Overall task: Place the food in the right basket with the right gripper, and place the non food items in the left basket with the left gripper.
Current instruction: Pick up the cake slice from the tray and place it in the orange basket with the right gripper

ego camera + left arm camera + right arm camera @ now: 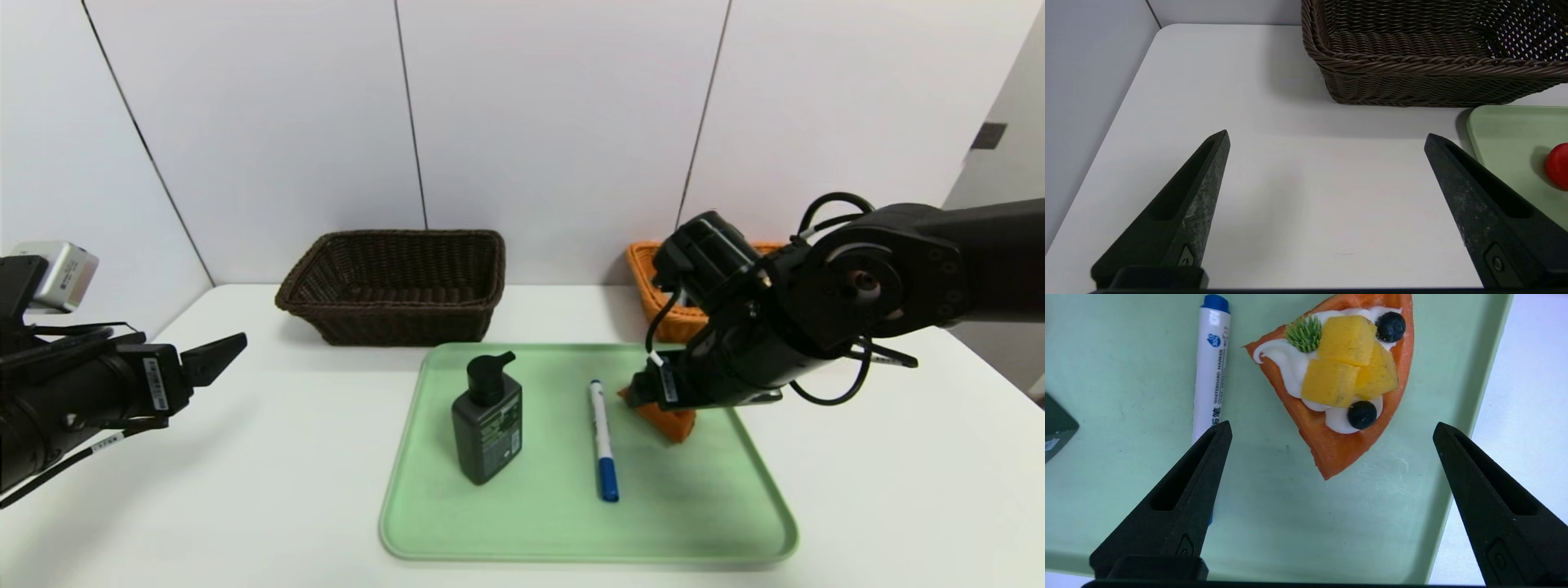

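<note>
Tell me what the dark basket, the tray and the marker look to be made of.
Dark basket: woven wicker or rattan-like strands, matte brown; the braided rim shows.
Tray: probably plastic, pale green, smooth with faint scuffs.
Marker: likely plastic, glossy white printed barrel with a blue end.

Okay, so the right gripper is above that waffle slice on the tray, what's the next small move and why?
Probably lower the right gripper straight down around the waffle slice, then close. Its fingers stand open over the slice, which lies flat on the green tray beside the marker, not yet grasped. The left gripper hangs open, off the tray.
</note>
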Controlling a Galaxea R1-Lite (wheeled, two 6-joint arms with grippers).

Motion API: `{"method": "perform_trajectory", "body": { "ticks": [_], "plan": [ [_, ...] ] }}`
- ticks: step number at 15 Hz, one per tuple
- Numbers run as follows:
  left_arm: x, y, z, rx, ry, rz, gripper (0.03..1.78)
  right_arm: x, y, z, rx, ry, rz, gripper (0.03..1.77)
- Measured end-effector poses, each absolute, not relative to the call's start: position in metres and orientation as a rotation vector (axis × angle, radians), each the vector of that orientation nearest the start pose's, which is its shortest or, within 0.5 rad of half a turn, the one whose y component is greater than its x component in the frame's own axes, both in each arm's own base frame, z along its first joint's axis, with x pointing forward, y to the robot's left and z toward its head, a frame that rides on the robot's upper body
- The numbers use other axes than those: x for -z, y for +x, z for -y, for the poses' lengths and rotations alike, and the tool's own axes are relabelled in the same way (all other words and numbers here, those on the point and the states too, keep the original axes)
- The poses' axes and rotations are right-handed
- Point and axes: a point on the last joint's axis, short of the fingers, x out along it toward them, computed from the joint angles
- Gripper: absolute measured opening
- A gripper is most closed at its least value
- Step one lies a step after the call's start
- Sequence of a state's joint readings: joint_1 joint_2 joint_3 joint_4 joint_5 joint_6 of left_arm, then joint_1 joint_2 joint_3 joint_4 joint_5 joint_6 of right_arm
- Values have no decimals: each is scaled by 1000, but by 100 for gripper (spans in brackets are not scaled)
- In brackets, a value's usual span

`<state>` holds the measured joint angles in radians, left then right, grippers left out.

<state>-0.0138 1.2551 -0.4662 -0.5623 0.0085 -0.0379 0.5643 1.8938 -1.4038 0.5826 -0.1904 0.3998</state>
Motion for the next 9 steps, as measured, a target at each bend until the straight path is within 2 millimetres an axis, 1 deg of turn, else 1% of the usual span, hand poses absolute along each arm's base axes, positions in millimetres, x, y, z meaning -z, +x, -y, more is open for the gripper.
{"method": "perform_trajectory", "body": {
  "ticks": [4,9],
  "plan": [
    [-191,183,2,0,-35,-227,169,-170,296,-175,-124,-26,-1027,170],
    [-191,183,2,1,-34,-226,169,-161,304,-177,-140,-27,-1004,170]
  ]
}}
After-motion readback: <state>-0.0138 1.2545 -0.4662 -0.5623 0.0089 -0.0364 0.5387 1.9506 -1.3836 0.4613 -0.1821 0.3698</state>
